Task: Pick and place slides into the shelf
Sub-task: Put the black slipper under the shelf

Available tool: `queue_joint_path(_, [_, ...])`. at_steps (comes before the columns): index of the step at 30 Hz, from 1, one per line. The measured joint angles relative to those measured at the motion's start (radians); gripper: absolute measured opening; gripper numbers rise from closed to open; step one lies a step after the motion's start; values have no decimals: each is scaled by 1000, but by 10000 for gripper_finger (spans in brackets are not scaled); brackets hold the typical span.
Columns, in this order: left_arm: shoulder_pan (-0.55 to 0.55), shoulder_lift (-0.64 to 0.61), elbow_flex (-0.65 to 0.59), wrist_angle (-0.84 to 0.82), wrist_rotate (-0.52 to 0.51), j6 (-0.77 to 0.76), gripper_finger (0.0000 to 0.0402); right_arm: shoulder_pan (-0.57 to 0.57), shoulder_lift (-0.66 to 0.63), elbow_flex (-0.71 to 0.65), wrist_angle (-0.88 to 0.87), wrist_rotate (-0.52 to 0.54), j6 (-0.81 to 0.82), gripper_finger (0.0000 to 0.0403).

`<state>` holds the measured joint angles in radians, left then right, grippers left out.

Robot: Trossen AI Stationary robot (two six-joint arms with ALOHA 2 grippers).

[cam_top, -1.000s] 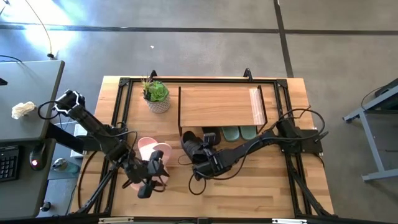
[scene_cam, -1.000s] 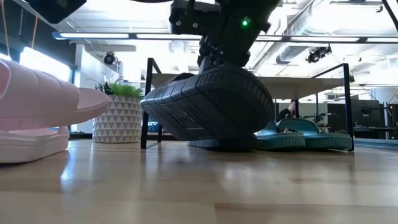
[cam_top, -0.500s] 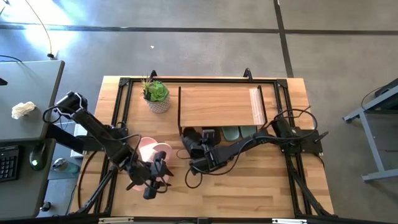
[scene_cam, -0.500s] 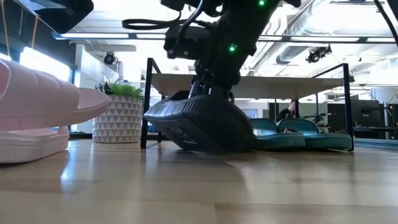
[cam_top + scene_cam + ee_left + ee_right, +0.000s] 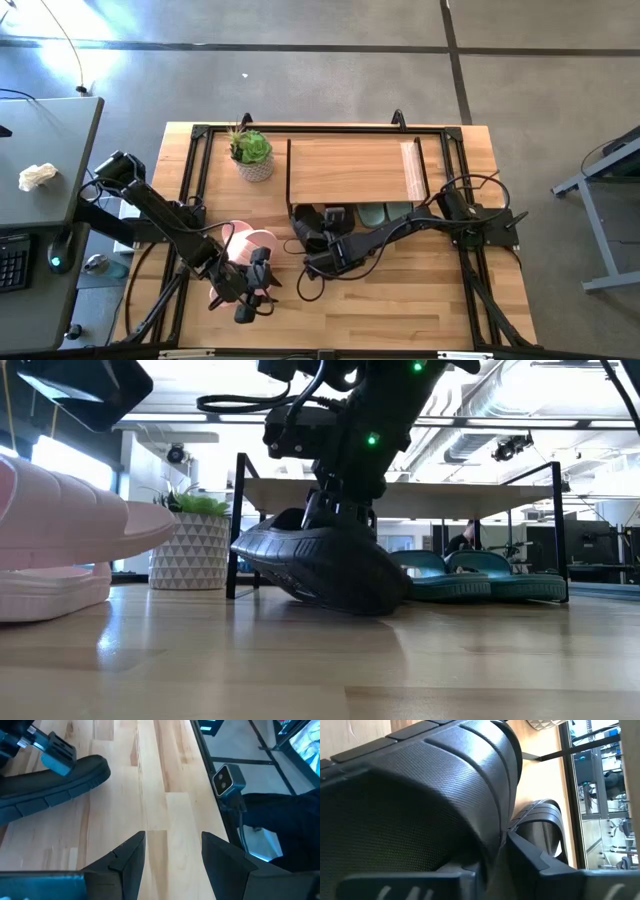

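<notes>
Right gripper (image 5: pixel 322 247) at the strap of a black slide (image 5: pixel 320 565), grip unclear, slide tilted at the shelf (image 5: pixel 350 170) front, second black slide (image 5: pixel 540 827) beyond, two green slides (image 5: pixel 480 575) under shelf, two pink slides (image 5: pixel 60 550) beside the unclenched, empty left gripper (image 5: pixel 170 852).

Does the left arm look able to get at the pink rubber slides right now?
Probably yes: the left gripper, fingers open and empty, hovers right beside the pink rubber slides, nothing between.
</notes>
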<state>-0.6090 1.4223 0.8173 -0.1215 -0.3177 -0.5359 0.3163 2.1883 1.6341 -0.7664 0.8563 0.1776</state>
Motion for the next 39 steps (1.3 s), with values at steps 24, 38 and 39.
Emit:
queue_joint_path(24, [0, 1, 0, 0, 16, -13, 177, 113, -2, 94, -166, 7, 113, 145])
queue_joint_path(38, [0, 1, 0, -2, 17, -6, 177, 256, -4, 235, -404, -336, 223, 132])
queue_joint_path(39, [0, 1, 0, -2, 17, -2, 177, 263, -4, 235, -404, -373, 234, 124])
